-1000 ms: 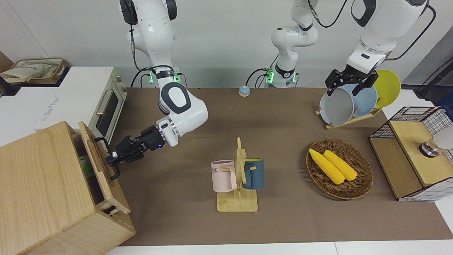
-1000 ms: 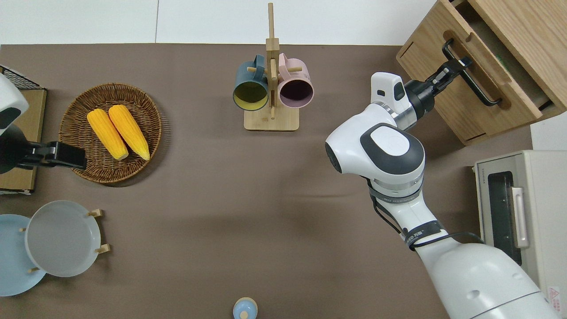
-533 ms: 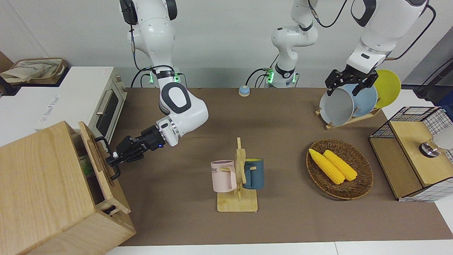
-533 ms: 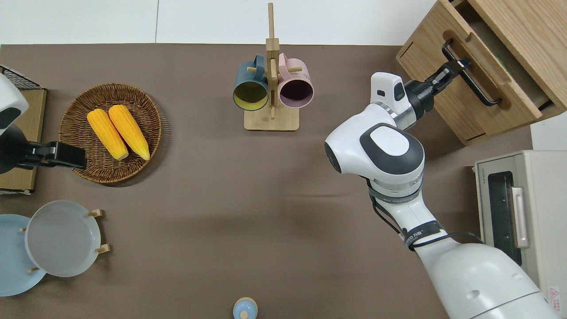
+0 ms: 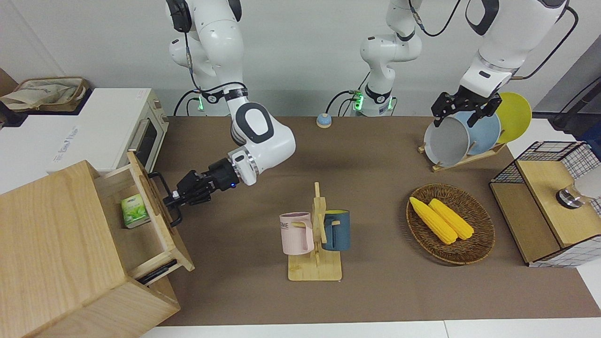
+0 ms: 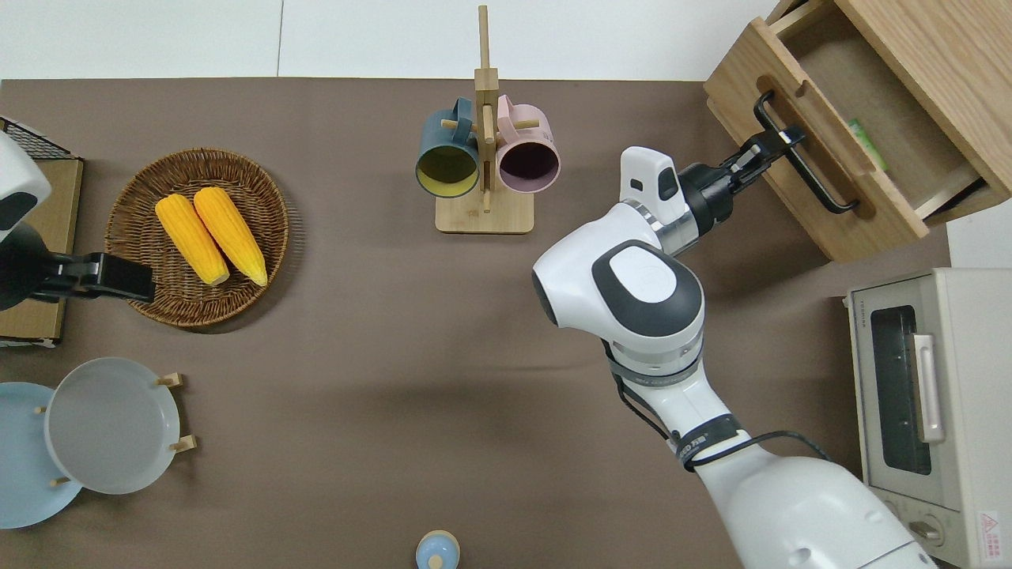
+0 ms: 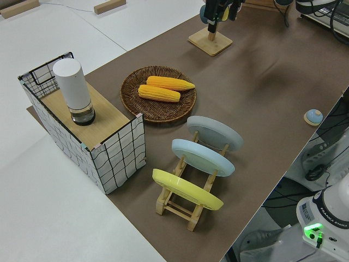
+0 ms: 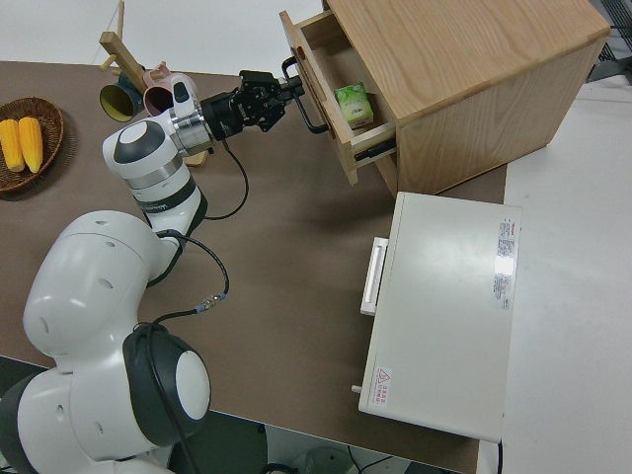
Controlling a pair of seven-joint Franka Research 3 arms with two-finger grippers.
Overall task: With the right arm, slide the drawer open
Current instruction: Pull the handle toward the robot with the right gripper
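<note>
The light-wood drawer (image 5: 157,213) stands pulled well out of the large pale wooden box (image 5: 51,244) at the right arm's end of the table. It shows in the overhead view (image 6: 791,186) and in the right side view (image 8: 334,126) too. My right gripper (image 5: 172,200) is shut on the drawer's black bar handle (image 5: 165,188), near the middle of the bar (image 6: 814,178). The gripper also shows in the overhead view (image 6: 779,142) and in the right side view (image 8: 288,97). A small green carton (image 5: 132,211) lies in the drawer. My left arm is parked, its gripper (image 5: 462,115) open.
A white toaster oven (image 5: 141,136) stands beside the box, nearer to the robots. A mug rack (image 5: 315,234) with a pink and a blue mug is mid-table. A basket with corn (image 5: 450,223), a plate rack (image 5: 465,136) and a wire-mesh box (image 5: 549,202) stand toward the left arm's end.
The drawer has slid out of the box toward the table's middle, drawn by my right gripper on its handle. The green carton inside now shows. The left arm has not moved.
</note>
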